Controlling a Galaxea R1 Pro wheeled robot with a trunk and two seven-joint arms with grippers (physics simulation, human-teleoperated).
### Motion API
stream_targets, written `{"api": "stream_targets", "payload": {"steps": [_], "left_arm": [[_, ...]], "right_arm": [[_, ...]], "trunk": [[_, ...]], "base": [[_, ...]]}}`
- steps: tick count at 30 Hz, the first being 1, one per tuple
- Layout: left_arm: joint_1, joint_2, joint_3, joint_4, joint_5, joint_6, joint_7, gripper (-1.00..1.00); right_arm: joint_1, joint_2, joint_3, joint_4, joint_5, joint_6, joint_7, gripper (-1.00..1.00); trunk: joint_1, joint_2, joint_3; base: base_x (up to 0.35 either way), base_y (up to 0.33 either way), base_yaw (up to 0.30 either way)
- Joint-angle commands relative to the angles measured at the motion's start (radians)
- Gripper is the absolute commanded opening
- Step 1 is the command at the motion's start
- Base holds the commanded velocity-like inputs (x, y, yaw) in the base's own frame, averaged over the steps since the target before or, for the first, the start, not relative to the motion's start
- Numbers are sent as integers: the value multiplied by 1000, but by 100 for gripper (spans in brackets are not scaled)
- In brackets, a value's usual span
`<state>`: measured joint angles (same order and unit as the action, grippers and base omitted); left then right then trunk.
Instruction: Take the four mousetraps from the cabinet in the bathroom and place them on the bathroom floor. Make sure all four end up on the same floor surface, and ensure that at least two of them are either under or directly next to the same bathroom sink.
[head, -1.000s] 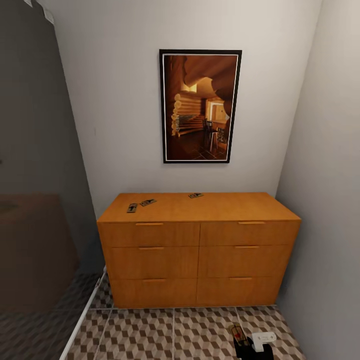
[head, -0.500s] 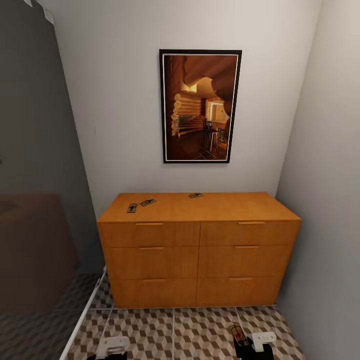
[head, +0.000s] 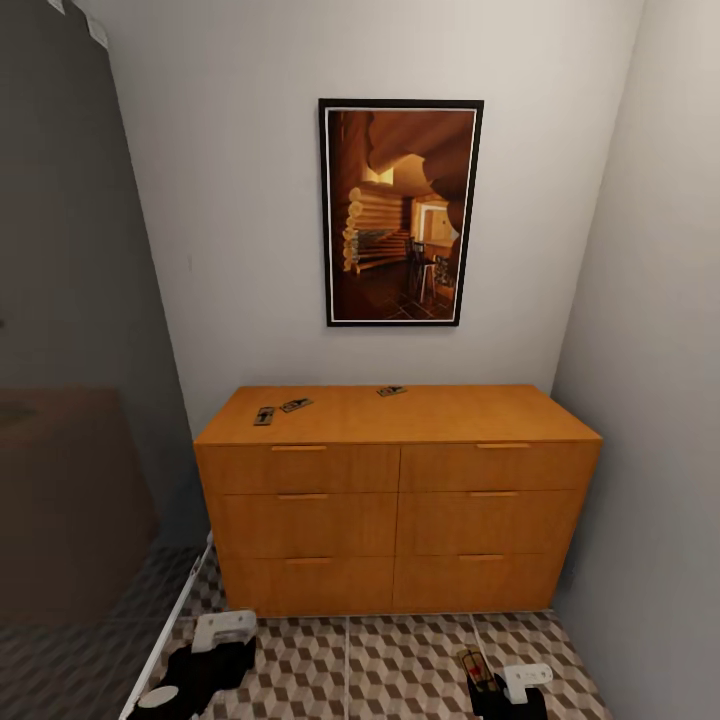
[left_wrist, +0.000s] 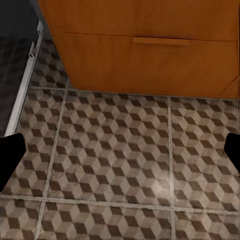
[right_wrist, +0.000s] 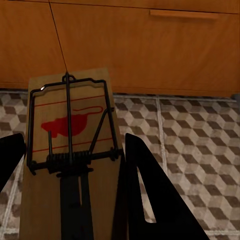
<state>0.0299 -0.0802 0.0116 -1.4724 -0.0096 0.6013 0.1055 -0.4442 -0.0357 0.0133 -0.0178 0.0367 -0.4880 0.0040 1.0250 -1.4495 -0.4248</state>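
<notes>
Floor (head: 400, 660) with the cube pattern lies in front of the cabinet (head: 400, 500). On the left, the left gripper (head: 222, 632) hangs low over the tiles. In the left wrist view its two dark fingertips (left_wrist: 10, 150) sit far apart with nothing between them, so it is spread wide and free.

On the cabinet top lie three traps: two (head: 264, 415) (head: 296, 405) close together near the left end, and one (head: 391, 391) farther back near the middle.

On the right, the right gripper (head: 495, 690) pinches the fourth trap (right_wrist: 70, 150) by its end, with the red mark facing up.

I think the job now is to grab another trap with the free hand. It should rise above the top, come down over the nearest trap, and close on the wooden edges, not on the wire spring. The full hand should stay level so its trap does not slip.
</notes>
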Motion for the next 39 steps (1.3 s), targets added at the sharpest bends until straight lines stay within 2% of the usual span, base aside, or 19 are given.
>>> {"api": "stream_targets", "payload": {"steps": [1,4,5,7,11,14,17,20,22,25,27,31,35,37,39], "left_arm": [[-4,-1,1,-14,-1,15,1,100],[-34,0,1,-56,-2,83,1,100],[-60,-1,1,-67,-2,128,1,100],[-81,0,1,-71,-2,151,0,100],[-187,-1,1,-79,-3,211,2,100],[-288,-1,0,-80,-2,331,2,100],[-367,-1,0,-80,-1,380,2,100],[-441,-2,1,-78,1,397,3,100],[-534,-3,1,-70,4,407,3,100],[-590,-3,1,-60,5,410,3,100],[-648,-3,1,-41,6,412,3,100],[-811,-4,1,47,6,414,3,100],[-921,-4,1,120,6,414,5,100],[-953,-4,1,150,6,414,5,100],[-1012,-4,1,214,5,413,6,100]], "right_arm": [[-1,0,1,1,3,-3,1,-100],[-1,-1,0,1,3,-3,1,-100],[-1,-1,0,1,3,-3,1,-100],[-1,-1,0,1,3,-3,1,-100],[-1,-3,-1,1,3,-3,1,-100],[-1,-3,-1,1,3,-3,0,-100],[-1,-3,-1,1,3,-3,0,-100],[-1,-4,-1,1,3,-3,0,-100],[-1,-4,-1,1,3,-3,-1,-100],[-1,-4,-1,1,3,-3,0,-100],[-1,-4,-1,1,3,-3,0,-100],[-1,-4,-1,1,3,-3,0,-100],[-1,-4,0,1,3,-3,0,-100],[-1,-4,0,1,3,-3,0,-100],[-1,-4,0,1,3,-3,0,-100]], "trunk": [[0,-1,-1],[0,-1,-1],[0,-1,-1],[0,-1,-1],[0,-1,-1],[0,-1,-1],[0,-1,-1],[0,-1,-1],[0,-1,-1],[0,-1,-1],[0,-1,-1],[0,-1,-1],[0,-1,-1],[0,-1,-1],[0,-1,-1]], "base": [[0,0,0],[0,0,0],[0,0,0],[0,0,0],[0,0,0],[0,0,0],[0,0,0],[0,0,0],[0,0,0],[0,0,0],[0,0,0],[0,0,0],[0,0,0],[0,0,0],[0,0,0]]}}
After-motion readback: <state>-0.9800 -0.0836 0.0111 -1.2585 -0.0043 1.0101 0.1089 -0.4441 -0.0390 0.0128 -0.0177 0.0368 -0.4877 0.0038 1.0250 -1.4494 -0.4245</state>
